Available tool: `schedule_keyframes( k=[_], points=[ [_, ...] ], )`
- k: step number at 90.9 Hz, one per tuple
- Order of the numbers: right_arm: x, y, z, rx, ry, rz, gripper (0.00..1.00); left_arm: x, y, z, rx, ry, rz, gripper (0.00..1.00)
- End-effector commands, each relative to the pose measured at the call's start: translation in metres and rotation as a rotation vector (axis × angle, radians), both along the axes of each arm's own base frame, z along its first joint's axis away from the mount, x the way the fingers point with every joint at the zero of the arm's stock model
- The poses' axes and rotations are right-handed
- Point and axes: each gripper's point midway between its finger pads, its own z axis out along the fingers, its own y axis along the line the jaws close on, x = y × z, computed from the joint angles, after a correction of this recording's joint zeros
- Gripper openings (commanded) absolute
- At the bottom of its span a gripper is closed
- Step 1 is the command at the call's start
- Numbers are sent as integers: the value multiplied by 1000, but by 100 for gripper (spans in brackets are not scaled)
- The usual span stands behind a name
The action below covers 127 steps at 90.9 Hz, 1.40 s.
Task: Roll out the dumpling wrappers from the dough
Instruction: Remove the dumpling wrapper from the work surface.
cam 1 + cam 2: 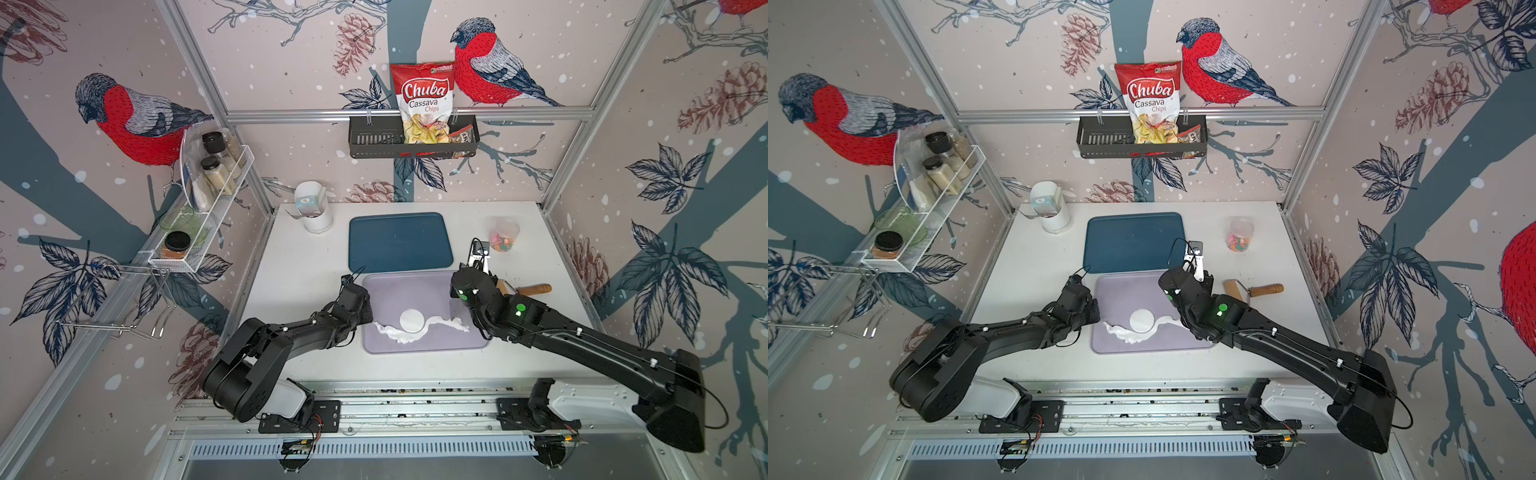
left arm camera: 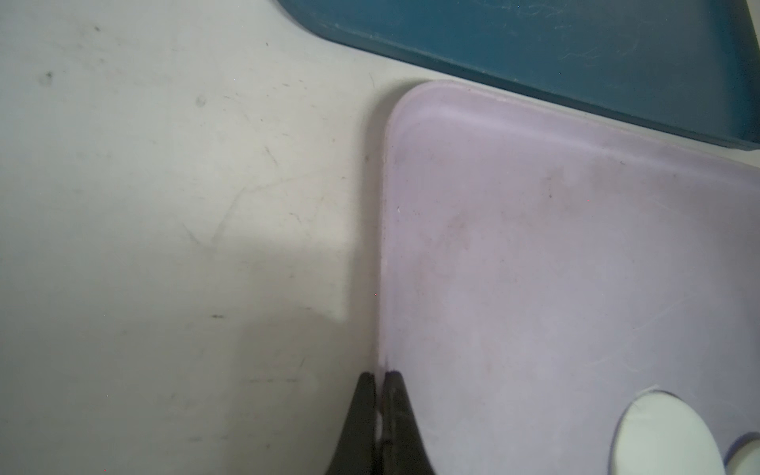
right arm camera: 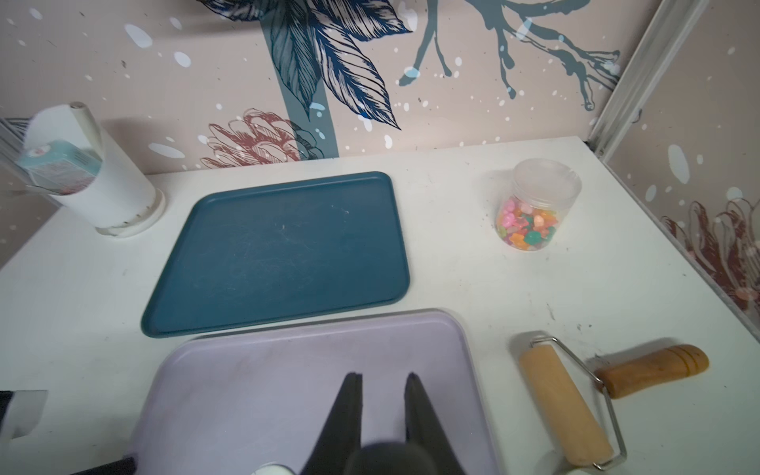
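Left tool [image 2: 380,375] pinched together at the lilac tray's [image 2: 534,246] edge. Just right of it, the round dumpling wrapper [image 1: 412,321] lies on the tray, touching ragged dough [image 1: 390,332]. Right tool [image 3: 382,376] past them, jaws slightly apart, holding a tool by its dark handle; roller [image 3: 563,405] to its right.

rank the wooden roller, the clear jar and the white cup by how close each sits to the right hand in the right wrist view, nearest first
1. wooden roller: beside the lilac tray on the robot's right, close to the right hand.
2. clear jar: farther back on the right.
3. white cup: back left corner, beyond the teal tray.
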Motion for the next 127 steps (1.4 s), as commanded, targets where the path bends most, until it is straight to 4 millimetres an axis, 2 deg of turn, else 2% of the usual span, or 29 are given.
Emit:
schedule_keyframes(
  k=[1, 9, 19, 24, 35, 42, 53, 61, 72, 88, 100, 127],
  points=[
    [7, 32, 37, 176, -104, 146, 0, -15, 7, -14, 31, 69, -16, 0],
    [19, 34, 37, 253, -93, 195, 0, -16, 6, -14, 27, 70, -22, 0],
    [26, 30, 24, 282, -66, 307, 0, -16, 3, -13, 24, 65, -38, 0],
    [27, 22, 19, 314, -57, 345, 0, -16, 3, -13, 26, 66, -48, 0],
    [37, -14, 10, 407, -49, 358, 0, -16, 2, -12, 32, 62, -59, 0],
    [36, -26, 1, 480, -20, 414, 0, -16, 2, -12, 33, 67, -64, 0],
    [38, -44, -13, 532, -21, 397, 0, -15, -1, -11, 25, 61, -74, 0],
    [40, -46, -16, 578, -30, 412, 0, -15, -2, -10, 23, 61, -82, 0],
    [45, -37, -23, 597, -1, 436, 0, -14, -3, -9, 28, 59, -88, 0],
    [53, -37, -18, 616, -22, 418, 0, -13, -4, -9, 24, 58, -89, 0],
    [58, -38, -41, 574, 35, 392, 0, -13, -3, -10, 27, 61, -86, 0],
    [62, -38, -66, 577, 75, 373, 0, -12, -3, -9, 24, 59, -81, 0]
  ],
)
